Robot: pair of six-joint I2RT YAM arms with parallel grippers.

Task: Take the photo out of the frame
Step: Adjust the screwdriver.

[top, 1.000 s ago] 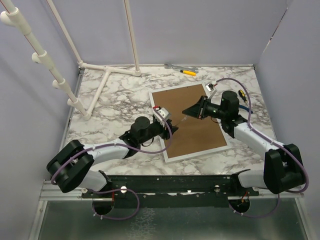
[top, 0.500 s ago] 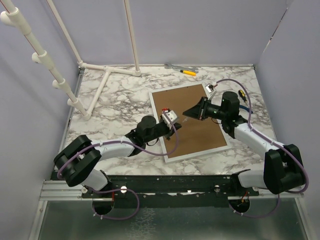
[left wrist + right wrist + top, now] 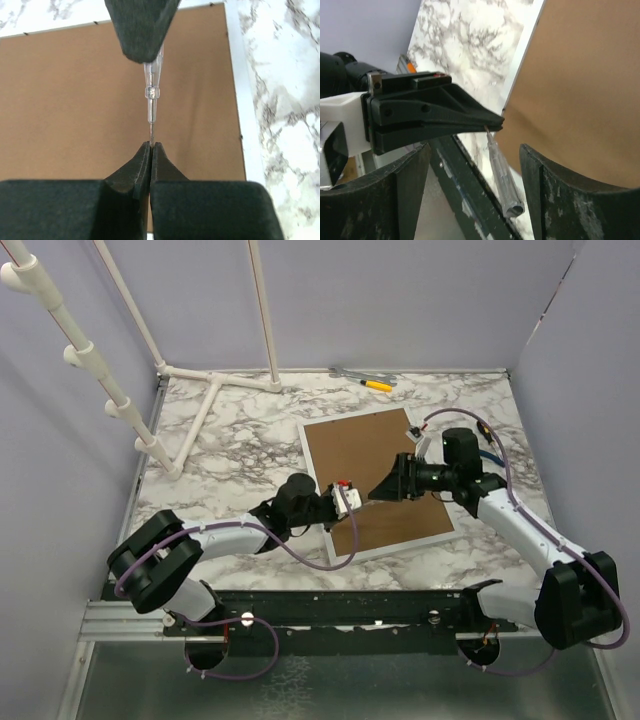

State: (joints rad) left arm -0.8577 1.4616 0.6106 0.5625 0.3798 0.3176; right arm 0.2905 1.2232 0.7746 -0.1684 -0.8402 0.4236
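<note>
lying back-up on the marble table (image 3: pixel 230 445), the frame (image 3: pixel 360 450) shows only its brown fibreboard and a thin white rim; the photo is hidden from every view. the top view gives the whole layout: frame right of centre, both arms reaching in over its near left part, the left gripper (image 3: pixel 358 502) and right gripper (image 3: pixel 386 490) nearly tip to tip above the board. it does not make clear what sits between them.

the left wrist view does: a small screwdriver (image 3: pixel 151 95) with a clear handle, its thin metal shaft pinched between the left gripper (image 3: pixel 151 149) fingers, which are pressed together with no gap. a dark finger of the right gripper covers the far end of the handle.

the right wrist view shows the right gripper (image 3: pixel 475 155) spread wide, its fingers (image 3: pixel 560 200) standing well apart on either side of the clear handle of the screwdriver (image 3: pixel 503 187) and not closing on it. the left gripper (image 3: pixel 492 123) clamps the tip just inside the frame's left edge.

at the table's far edge lies a yellow-handled tool (image 3: pixel 378 386); a white pipe stand (image 3: pixel 215 400) stands far left.
</note>
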